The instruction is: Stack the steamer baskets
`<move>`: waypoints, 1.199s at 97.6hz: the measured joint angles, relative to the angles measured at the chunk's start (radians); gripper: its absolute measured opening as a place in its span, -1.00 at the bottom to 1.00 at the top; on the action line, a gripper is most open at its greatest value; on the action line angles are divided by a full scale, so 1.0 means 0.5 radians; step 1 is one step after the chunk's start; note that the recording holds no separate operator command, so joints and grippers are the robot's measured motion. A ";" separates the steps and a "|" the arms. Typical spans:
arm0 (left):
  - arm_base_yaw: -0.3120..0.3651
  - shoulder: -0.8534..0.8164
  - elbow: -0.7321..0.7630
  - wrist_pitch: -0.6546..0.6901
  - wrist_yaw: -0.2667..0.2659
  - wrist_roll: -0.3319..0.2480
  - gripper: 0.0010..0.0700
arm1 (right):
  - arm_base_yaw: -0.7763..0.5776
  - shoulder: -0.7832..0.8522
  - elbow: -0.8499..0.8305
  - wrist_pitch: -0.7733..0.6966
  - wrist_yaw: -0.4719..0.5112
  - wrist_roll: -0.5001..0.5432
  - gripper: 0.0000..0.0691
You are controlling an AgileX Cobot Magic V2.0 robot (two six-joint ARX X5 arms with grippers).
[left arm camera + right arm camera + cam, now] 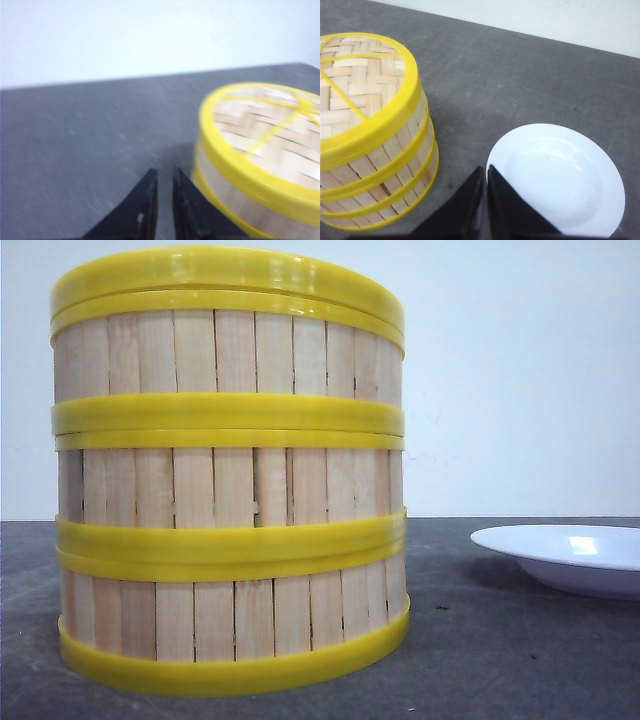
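Note:
Three steamer baskets stand stacked on the dark table in the front view: bottom basket [230,618], middle basket [230,485], top basket [230,350]. Their yellow rims line up closely. The stack [395,155] carries a woven surface crossed by yellow strips at its top. My left gripper [165,172] hovers beside the blurred stack [235,200], fingers nearly together with nothing between them. Between the stack and the plate, my right gripper [485,169] is shut and holds nothing. Neither gripper touches the baskets.
A white plate [580,555] lies on the grey table [500,660] to the right of the stack; the right wrist view shows the plate [560,180] close beside my right fingers. A pale wall stands behind the table.

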 joint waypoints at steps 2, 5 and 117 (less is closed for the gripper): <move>0.018 -0.018 -0.035 0.039 -0.003 0.011 -0.94 | 0.000 0.000 0.000 0.000 0.000 0.000 -0.98; 0.041 -0.043 -0.096 0.101 -0.020 0.027 -0.94 | 0.000 0.000 0.000 0.000 0.000 0.000 -0.98; 0.138 -0.404 -1.262 0.880 -0.455 -0.121 -0.95 | 0.000 0.000 0.000 0.008 0.001 0.000 -0.98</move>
